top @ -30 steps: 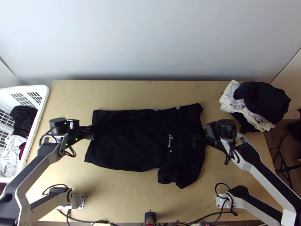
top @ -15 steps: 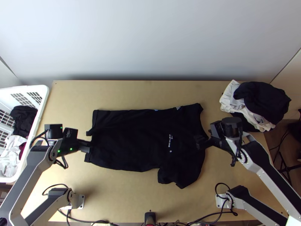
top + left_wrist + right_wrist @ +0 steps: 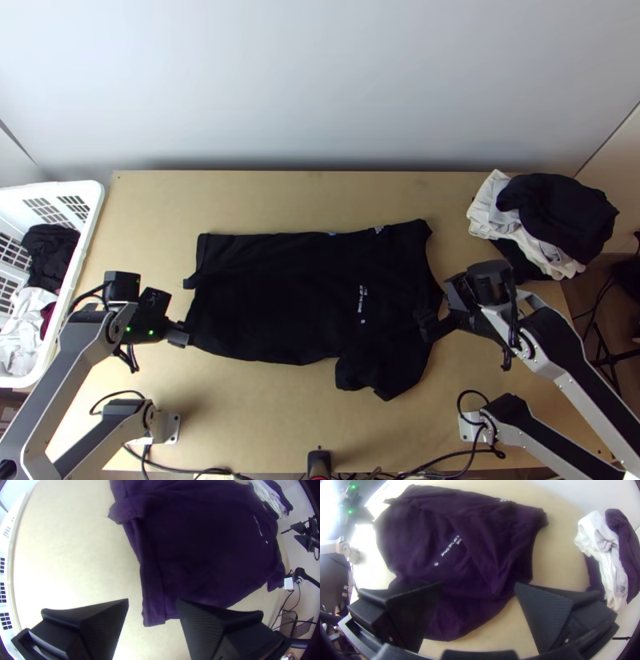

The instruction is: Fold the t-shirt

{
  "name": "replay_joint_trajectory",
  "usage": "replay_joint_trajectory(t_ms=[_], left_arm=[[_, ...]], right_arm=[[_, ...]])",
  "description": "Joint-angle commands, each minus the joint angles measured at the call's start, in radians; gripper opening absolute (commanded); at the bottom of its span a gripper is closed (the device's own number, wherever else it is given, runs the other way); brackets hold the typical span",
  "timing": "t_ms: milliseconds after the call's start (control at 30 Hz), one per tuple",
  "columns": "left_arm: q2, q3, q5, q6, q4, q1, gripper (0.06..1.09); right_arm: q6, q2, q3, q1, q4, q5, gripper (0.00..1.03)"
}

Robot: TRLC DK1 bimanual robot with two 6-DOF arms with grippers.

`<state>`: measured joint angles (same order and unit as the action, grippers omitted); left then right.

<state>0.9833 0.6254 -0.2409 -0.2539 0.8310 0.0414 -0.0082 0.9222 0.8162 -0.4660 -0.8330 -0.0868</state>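
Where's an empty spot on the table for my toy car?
There's a long bare strip of table between the t-shirt and the wall. Another patch lies in front of the shirt, between the arms' bases. It's crowded near the clothes pile and at the shirt's two ends, by the left gripper and right gripper.

From here I'm seeing a pale grey wall (image 3: 320, 80) rising behind the light wooden tabletop (image 3: 320, 200), dark brown floor (image 3: 584, 300) showing rightward.
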Motion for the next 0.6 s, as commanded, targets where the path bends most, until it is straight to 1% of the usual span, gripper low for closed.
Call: replay_joint_trajectory(t_ms=[0,33,167,233,333,400,567], left_arm=[[0.011,-0.020,0.020,-0.019,0.022,-0.009,0.58],[0.017,-0.020,0.014,-0.022,0.022,-0.009,0.50],[0.066,-0.020,-0.021,-0.038,0.028,-0.011,0.25],[0.087,-0.018,-0.052,-0.045,0.033,-0.009,0.19],[0.121,-0.016,-0.070,-0.050,0.040,-0.009,0.09],[0.124,-0.015,-0.083,-0.054,0.040,-0.009,0.09],[0.127,0.008,-0.107,-0.065,0.072,-0.009,0.09]], right_arm=[[-0.024,-0.009,-0.002,-0.051,-0.080,-0.004,0.99],[-0.026,-0.011,-0.002,-0.054,-0.083,-0.004,0.99],[-0.038,-0.009,-0.003,-0.077,-0.101,-0.002,0.99],[-0.050,-0.006,-0.006,-0.092,-0.118,-0.002,0.99],[-0.070,-0.006,-0.012,-0.112,-0.146,-0.002,0.99],[-0.084,-0.006,-0.014,-0.134,-0.173,-0.002,0.99],[-0.133,0.006,-0.034,-0.238,-0.239,-0.011,0.99]])
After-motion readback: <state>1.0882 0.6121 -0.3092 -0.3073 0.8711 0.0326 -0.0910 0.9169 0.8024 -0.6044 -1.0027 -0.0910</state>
